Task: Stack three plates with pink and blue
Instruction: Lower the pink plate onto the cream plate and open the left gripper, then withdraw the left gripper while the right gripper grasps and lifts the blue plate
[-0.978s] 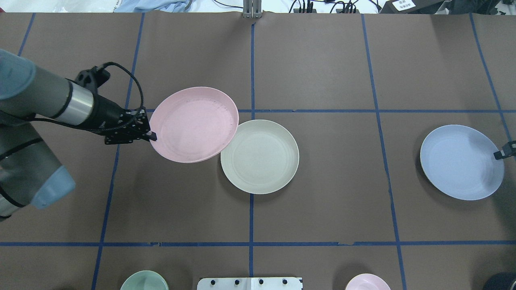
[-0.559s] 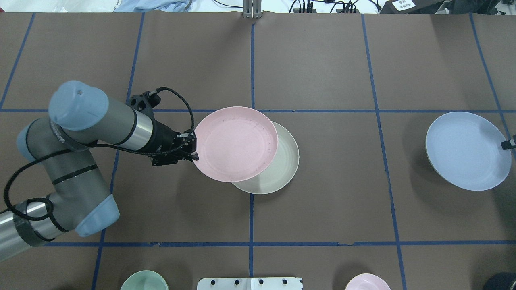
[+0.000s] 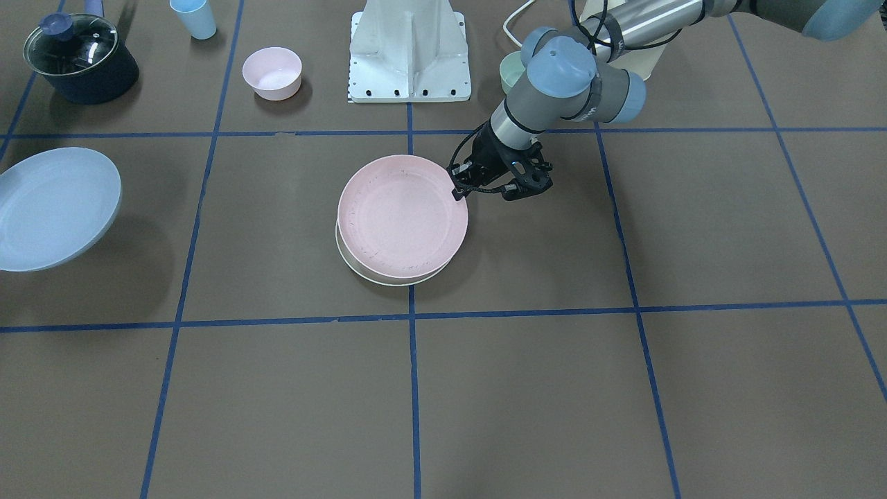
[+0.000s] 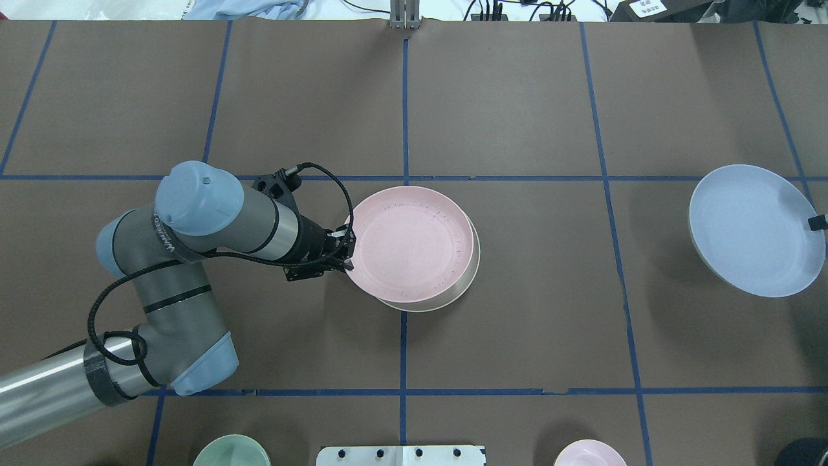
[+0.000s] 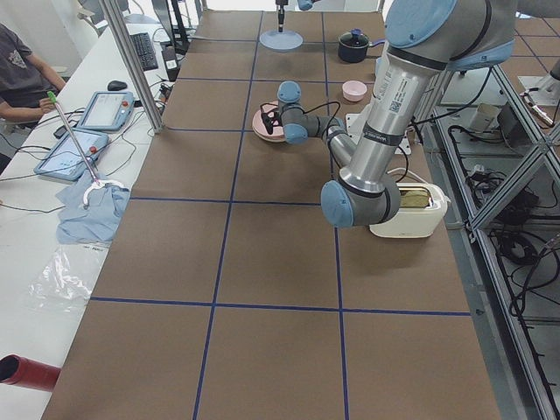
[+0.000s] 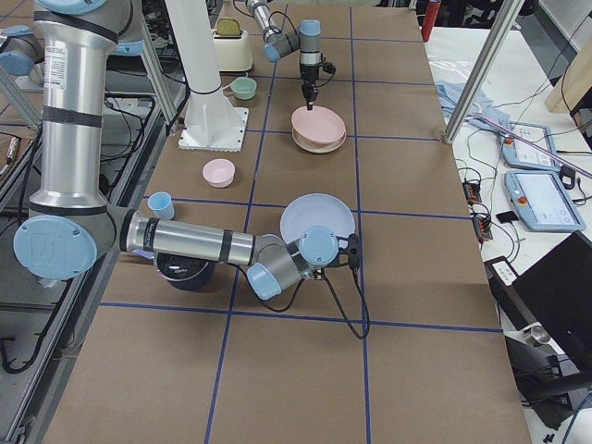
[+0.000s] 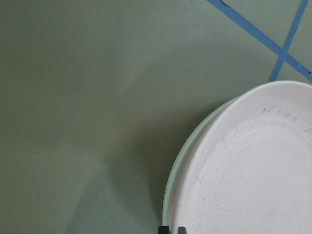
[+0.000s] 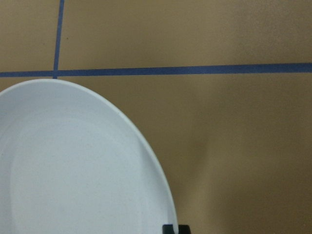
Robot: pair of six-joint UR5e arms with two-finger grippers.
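Note:
The pink plate (image 4: 411,243) sits over the cream-green plate (image 4: 471,272) at mid-table, offset slightly toward the robot's left, so only a crescent of the cream plate shows. I cannot tell whether they touch. My left gripper (image 4: 349,249) is shut on the pink plate's left rim; it also shows in the front view (image 3: 457,188). The light blue plate (image 4: 753,230) hangs tilted above the table at the far right, with its shadow below. My right gripper (image 4: 816,223) is shut on its right rim. The right wrist view shows the blue plate (image 8: 73,165) held over brown table.
A small green bowl (image 4: 231,452), a small pink bowl (image 4: 590,453) and the robot's white base plate (image 4: 401,455) lie at the near edge. A lidded dark pot (image 3: 80,59) and a blue cup (image 3: 194,17) stand near the robot's right side.
My left arm has carried the pink plate rightward from beside the cream plate to over it. My right gripper has lifted the blue plate and moved it farther from the robot.

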